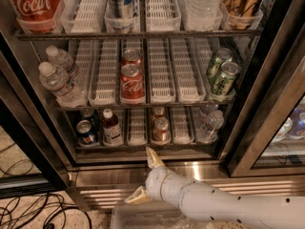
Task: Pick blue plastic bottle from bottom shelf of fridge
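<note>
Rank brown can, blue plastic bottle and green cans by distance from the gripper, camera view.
From the open gripper, low centre:
1. Brown can, bottom shelf, just above.
2. Blue plastic bottle, bottom shelf, up-left.
3. Green cans, middle shelf, far right.
</note>
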Robot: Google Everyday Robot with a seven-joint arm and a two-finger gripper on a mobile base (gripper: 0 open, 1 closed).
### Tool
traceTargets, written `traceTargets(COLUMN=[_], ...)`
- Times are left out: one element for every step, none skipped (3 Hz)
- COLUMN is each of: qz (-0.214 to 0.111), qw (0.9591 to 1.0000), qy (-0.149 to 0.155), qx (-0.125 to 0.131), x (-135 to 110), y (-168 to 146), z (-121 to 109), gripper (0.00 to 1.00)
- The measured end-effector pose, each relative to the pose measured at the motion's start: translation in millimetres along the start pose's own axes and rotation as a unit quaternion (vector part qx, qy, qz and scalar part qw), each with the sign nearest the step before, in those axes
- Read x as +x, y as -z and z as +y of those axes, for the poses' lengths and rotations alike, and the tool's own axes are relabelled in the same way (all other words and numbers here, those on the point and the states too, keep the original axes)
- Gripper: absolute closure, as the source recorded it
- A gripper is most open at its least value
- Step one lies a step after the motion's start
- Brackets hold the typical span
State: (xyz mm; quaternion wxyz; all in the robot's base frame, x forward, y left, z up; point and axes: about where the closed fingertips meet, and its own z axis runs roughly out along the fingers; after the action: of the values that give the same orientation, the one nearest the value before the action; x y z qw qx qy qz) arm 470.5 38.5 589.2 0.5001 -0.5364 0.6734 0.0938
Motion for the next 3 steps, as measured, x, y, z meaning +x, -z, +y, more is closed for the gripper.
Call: traceTargets(qz=[-0.008,-0.054,-0.103], qw=[1.0,0.9982,0.992], qy=[-0.002,-0.009,-0.033], qx=[0.006,0.027,0.066], x=[-1.6,-16.6,-37.3], y=[-1.9,-19.7,-47.3], z=[1.1,13.4,16.2], gripper=[0.0,0.0,0.0])
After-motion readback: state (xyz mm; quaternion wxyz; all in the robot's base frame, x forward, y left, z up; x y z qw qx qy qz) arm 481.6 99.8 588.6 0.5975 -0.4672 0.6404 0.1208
